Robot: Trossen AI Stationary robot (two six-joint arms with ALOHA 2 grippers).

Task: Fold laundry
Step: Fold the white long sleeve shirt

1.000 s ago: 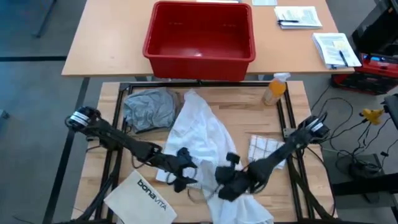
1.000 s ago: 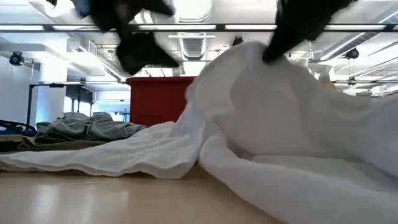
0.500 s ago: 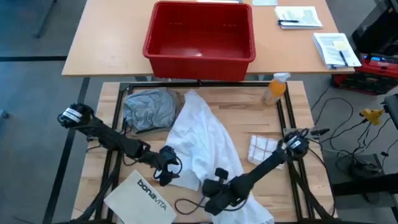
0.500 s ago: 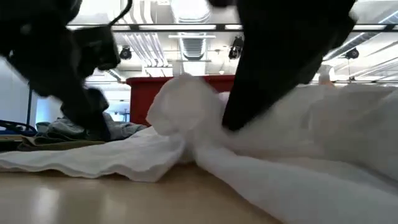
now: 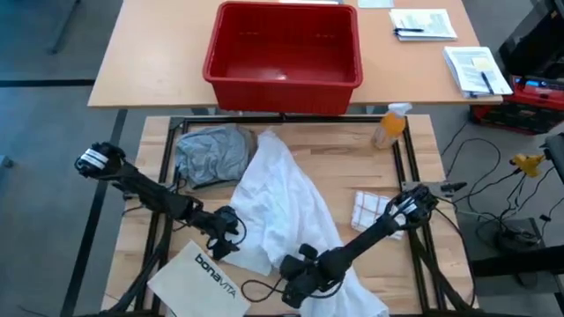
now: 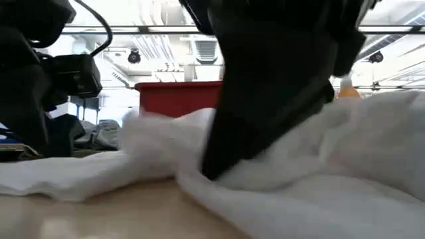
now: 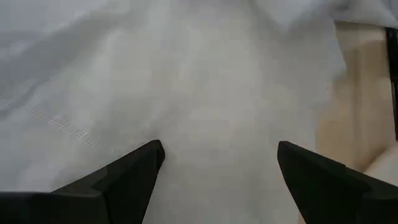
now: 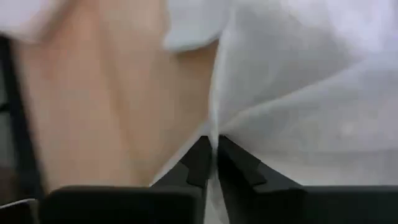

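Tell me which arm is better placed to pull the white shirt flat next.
Right, probably. The right gripper is shut on the shirt near its front edge, jaws pinching cloth. The left gripper is open over the shirt's left side, gripping nothing.

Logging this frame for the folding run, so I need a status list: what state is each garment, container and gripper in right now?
white shirt: spread out, rumpled, unfolded.
grey T-shirt: bunched in a heap, unfolded.
red bin: empty.
left gripper: open, over the white shirt.
right gripper: shut on the white shirt's edge.
white bag: lying flat.
spray bottle: standing upright.
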